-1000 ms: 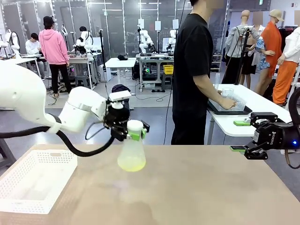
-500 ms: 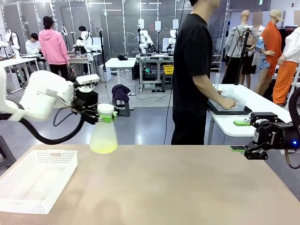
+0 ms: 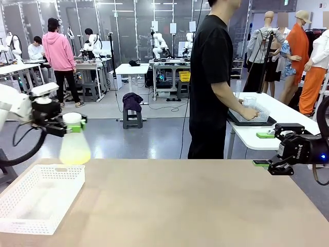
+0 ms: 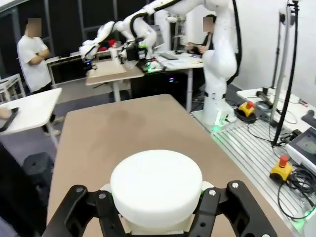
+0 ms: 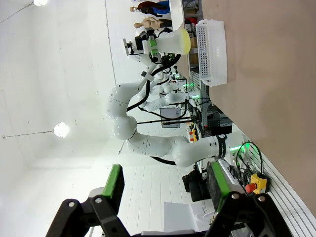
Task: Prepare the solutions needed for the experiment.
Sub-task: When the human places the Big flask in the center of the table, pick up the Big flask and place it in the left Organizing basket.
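A frosted conical flask [image 3: 75, 148] with a white cap [image 3: 72, 118] hangs in the air at the table's far left, its neck clamped in my left gripper [image 3: 72, 126]. The solutions show as pale yellow-green liquid [image 3: 75, 159] in its base. It hovers over the far rim of the white basket [image 3: 31, 206]. From the left wrist view I look down on the cap [image 4: 156, 182], with the left gripper [image 4: 156, 203] shut around the neck under it. My right gripper [image 3: 267, 165] hovers open and empty at the table's right edge, its green pads [image 5: 114, 181] apart in its own view.
A person in a black shirt [image 3: 211, 77] stands at the far side, hand at a clear container on a tray [image 3: 252, 119] on a side table. The brown tabletop [image 3: 195, 206] is bare between basket and right gripper. The right wrist view also shows the flask [image 5: 173, 40] and basket [image 5: 211, 52].
My left arm has swung left, carrying the flask from above the table's middle to above the basket's far rim. The right arm has not moved.
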{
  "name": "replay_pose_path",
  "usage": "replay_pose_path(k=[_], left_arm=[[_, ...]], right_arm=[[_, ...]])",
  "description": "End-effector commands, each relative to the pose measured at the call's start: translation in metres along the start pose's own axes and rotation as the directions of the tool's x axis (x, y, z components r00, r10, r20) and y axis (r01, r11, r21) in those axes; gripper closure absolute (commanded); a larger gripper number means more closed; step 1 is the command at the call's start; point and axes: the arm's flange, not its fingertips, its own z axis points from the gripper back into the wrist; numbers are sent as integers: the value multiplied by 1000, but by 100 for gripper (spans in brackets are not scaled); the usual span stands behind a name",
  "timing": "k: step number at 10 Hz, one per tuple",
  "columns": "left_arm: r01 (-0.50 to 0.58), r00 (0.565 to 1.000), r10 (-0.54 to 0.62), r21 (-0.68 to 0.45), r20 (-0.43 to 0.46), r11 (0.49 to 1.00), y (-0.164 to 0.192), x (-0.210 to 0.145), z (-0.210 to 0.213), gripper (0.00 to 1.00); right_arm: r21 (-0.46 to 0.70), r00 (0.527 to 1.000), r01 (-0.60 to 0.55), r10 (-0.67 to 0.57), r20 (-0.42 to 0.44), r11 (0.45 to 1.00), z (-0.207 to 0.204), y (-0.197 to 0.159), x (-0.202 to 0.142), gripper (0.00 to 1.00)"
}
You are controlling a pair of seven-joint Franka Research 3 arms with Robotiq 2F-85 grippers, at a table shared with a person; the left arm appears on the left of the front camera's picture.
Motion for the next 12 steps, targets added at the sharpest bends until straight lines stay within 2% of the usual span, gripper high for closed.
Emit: replay_pose_path(k=[1, 5, 12], left_arm=[[-1, 1000, -2, 107, 24, 994, -29, -18, 34, 84], [-30, 990, 2, 197, 141, 980, -72, -74, 96, 84], [-87, 980, 57, 152, 191, 984, -68, -127, 85, 84]], right_arm=[[8, 1000, -16, 16, -3, 1000, -1, 1, 0, 14], [8, 1000, -16, 16, -3, 1000, -1, 1, 0, 14], [8, 1000, -16, 16, -3, 1000, -1, 1, 0, 14]])
